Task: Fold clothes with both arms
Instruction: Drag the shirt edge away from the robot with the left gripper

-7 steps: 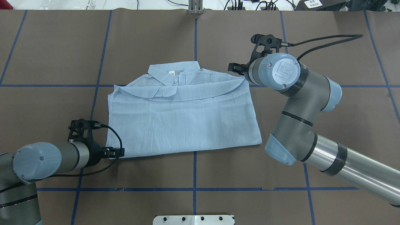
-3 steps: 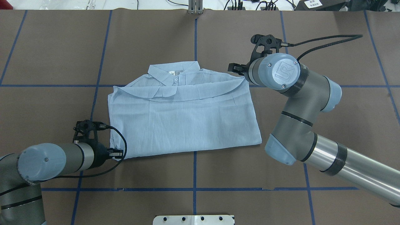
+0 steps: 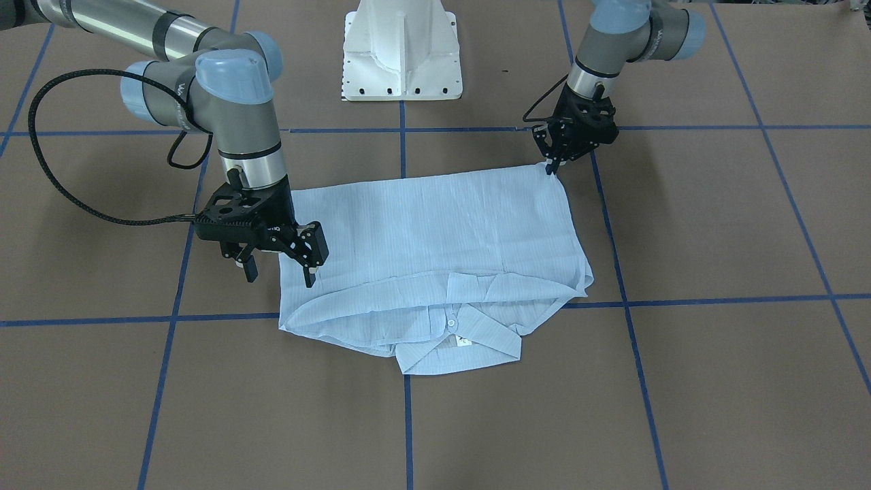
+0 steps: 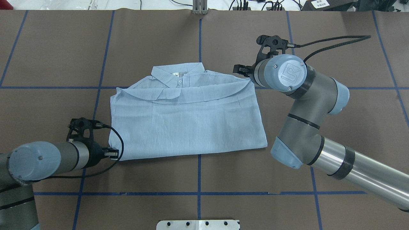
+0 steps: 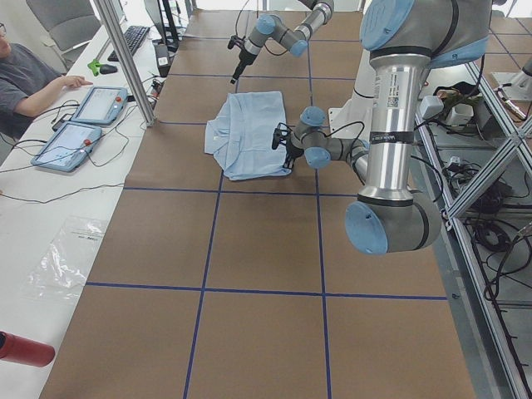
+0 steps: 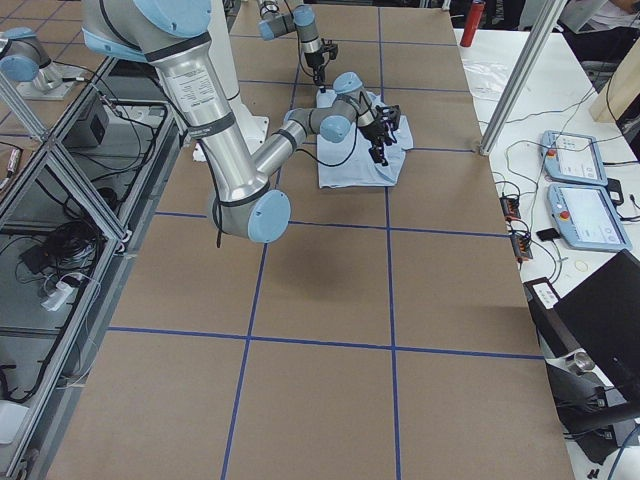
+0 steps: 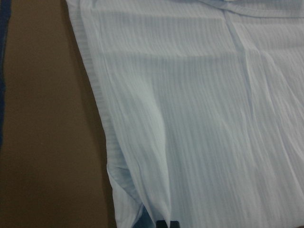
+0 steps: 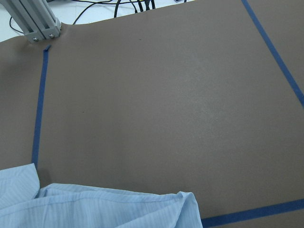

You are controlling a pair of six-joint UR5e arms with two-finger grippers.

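My left pincer (image 3: 552, 166) is clenched on the shirt's near hem corner, I judge so that I can carry that edge toward the collar. The shirt (image 4: 188, 127) lies flat in the middle of the bench (image 4: 57, 48), collar away from me. My right pincer (image 3: 279, 267) hangs released astride the opposite side edge near the shoulder, probably placed to take its own grip.

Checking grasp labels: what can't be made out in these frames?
- Left gripper grip on shirt corner: tips too small in the front view, cut off by the left wrist view's bottom edge.
- Right gripper jaws: mostly hidden under its wrist overhead.
- Neck label text: too small.
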